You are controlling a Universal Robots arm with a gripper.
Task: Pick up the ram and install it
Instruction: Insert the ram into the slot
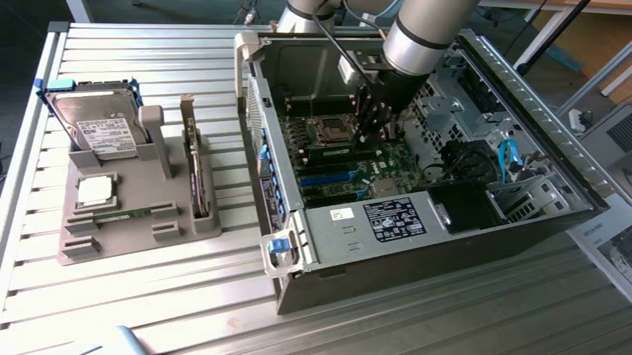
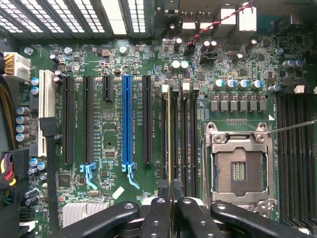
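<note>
My gripper (image 2: 172, 210) is shut on the ram (image 2: 171, 139), a thin green stick seen edge-on between the black fingers (image 2: 156, 218). The stick runs along one of the dark memory slots (image 2: 184, 139) beside the open processor socket (image 2: 238, 171); I cannot tell whether it is seated. In the exterior view the gripper (image 1: 380, 129) reaches down into the open computer case (image 1: 395, 222), over the motherboard (image 1: 341, 159). A second, similar green stick (image 1: 126, 214) lies flat in the grey holder (image 1: 148, 237) on the exterior view's left.
The grey holder also carries a hard drive (image 1: 99, 126), a square silver processor chip (image 1: 94, 191) and an upright expansion card (image 1: 200, 185). Long expansion slots (image 2: 126, 124) and the processor socket flank the memory slots. Case walls enclose the arm.
</note>
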